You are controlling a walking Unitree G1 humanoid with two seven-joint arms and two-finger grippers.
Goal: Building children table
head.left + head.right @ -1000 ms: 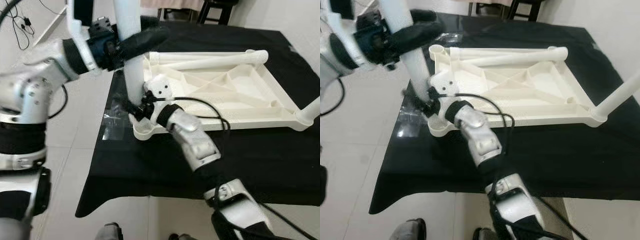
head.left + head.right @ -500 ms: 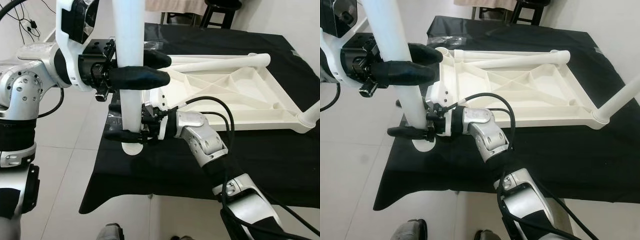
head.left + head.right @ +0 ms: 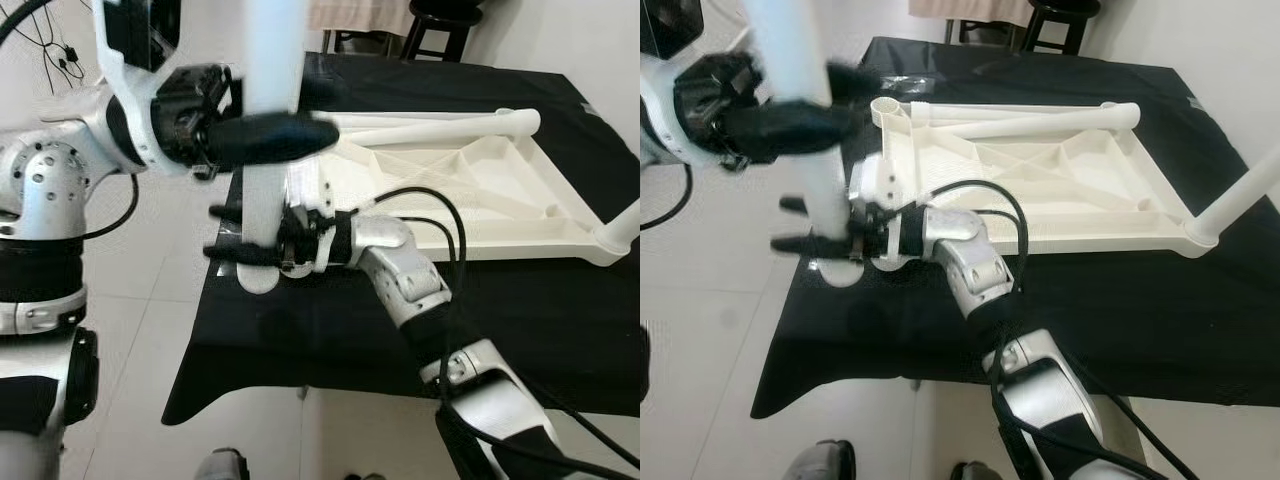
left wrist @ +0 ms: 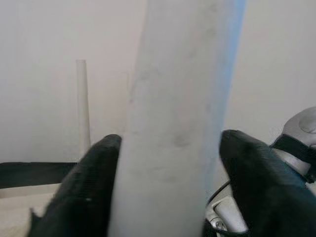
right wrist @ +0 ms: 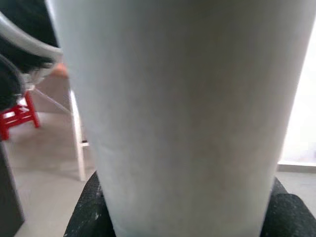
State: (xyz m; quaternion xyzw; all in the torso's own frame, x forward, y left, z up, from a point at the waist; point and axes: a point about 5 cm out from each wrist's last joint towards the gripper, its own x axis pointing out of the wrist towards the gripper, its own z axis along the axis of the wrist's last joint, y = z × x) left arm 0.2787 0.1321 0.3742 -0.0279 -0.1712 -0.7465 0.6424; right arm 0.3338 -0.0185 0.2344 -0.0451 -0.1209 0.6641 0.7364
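I hold a white table leg (image 3: pixel 262 190) upright with both grippers. My left gripper (image 3: pixel 265 135) is shut on its upper part, black fingers (image 4: pixel 84 197) on either side of the tube. My right gripper (image 3: pixel 250 250) is shut on it lower down, just above the leg's lower end (image 3: pixel 258 278). That end hangs at the left edge of the black-covered table (image 3: pixel 330 340), beside the near-left corner of the upturned white tabletop (image 3: pixel 470 190). One leg (image 3: pixel 625 220) stands in the tabletop's near-right corner. Another leg (image 3: pixel 430 125) lies along its far side.
Tiled floor (image 3: pixel 150 300) lies to the left of the table, with cables (image 3: pixel 40 40) at the far left. Dark stools (image 3: pixel 440 20) stand behind the table. Clear plastic wrap (image 3: pixel 905 80) lies on the cloth beyond the tabletop.
The leg has left the tabletop's near-left corner, where it stood a second ago. Both grippers carried it left to the table's edge, and it now looks blurred.
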